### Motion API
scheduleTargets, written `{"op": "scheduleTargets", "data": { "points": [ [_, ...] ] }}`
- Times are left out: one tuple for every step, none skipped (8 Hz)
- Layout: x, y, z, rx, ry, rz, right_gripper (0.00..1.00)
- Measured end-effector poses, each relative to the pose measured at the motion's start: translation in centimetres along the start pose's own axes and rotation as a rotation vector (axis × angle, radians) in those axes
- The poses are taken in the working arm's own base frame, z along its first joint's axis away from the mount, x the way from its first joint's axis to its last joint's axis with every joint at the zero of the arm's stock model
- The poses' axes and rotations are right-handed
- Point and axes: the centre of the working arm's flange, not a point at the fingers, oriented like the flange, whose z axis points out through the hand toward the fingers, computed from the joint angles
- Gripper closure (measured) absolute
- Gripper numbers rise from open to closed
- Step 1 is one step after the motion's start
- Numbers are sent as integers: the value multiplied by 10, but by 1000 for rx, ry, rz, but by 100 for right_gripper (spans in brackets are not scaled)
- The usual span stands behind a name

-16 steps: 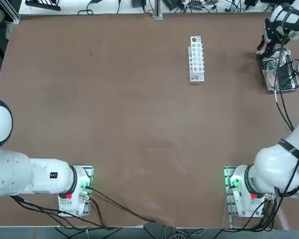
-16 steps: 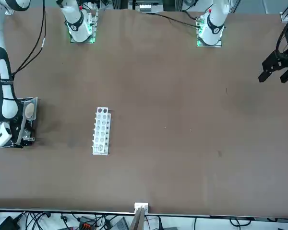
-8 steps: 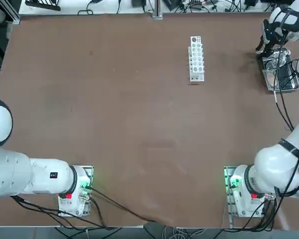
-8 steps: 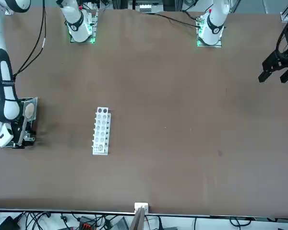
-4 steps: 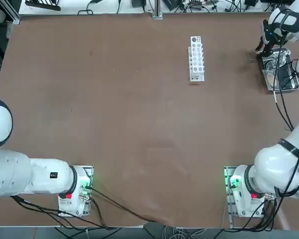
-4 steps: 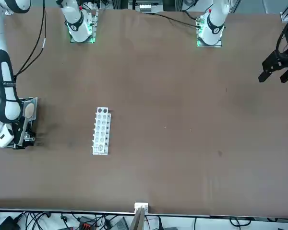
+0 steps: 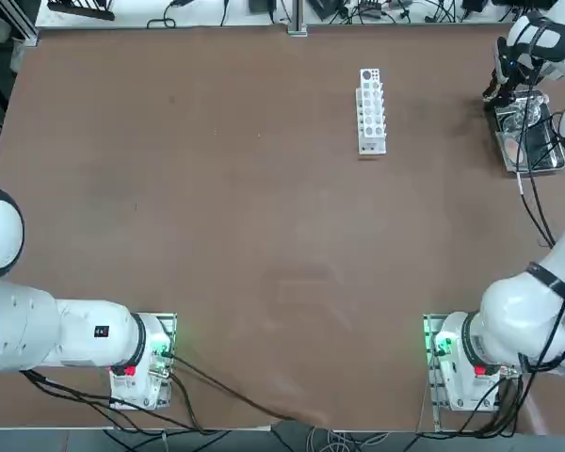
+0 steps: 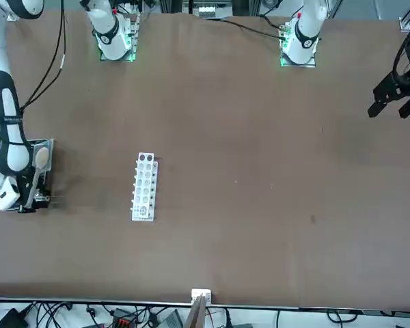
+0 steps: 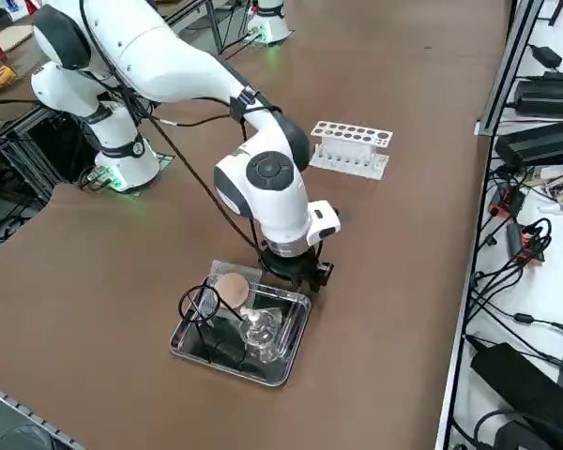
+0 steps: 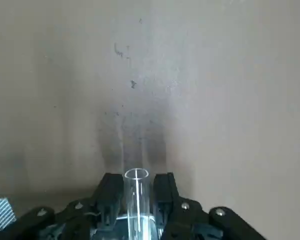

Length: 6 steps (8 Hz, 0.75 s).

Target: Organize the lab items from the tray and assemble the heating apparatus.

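Note:
The shiny metal tray [image 9: 192,352] lies at the table's far right [image 7: 546,168]. In it are the black wire ring stand [image 9: 199,305], the grey mesh with its tan centre [image 9: 233,289] and the clear glass burner [image 9: 258,330]. My right gripper [image 9: 296,272] is down at the tray's far end [image 7: 497,94]. In the wrist view its fingers [image 10: 138,192] press against both sides of a clear glass tube [image 10: 136,200], whose open rim shows just past the fingertips. A corner of the mesh [image 10: 0,210] shows beside them.
A white test-tube rack [image 7: 371,110] stands on the brown table left of the tray, also in the front view [image 8: 144,186] and the right side view [image 9: 349,148]. Cables run along the table's far edge. The right arm's cable hangs over the tray.
The right wrist has shifted slightly at the tray's far end. The rack and the tray have not moved.

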Motion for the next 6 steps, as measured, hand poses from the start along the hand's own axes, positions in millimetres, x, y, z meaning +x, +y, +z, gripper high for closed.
{"op": "scheduleTargets", "data": {
  "points": [
    [0,0,2,2,1,0,62],
    [0,-1,5,3,1,1,71],
    [0,0,4,-1,0,1,75],
    [-1,3,0,-12,0,3,78],
    [-1,8,-6,-30,6,10,78],
    [-1,12,-12,-51,20,25,78]
  ]
}}
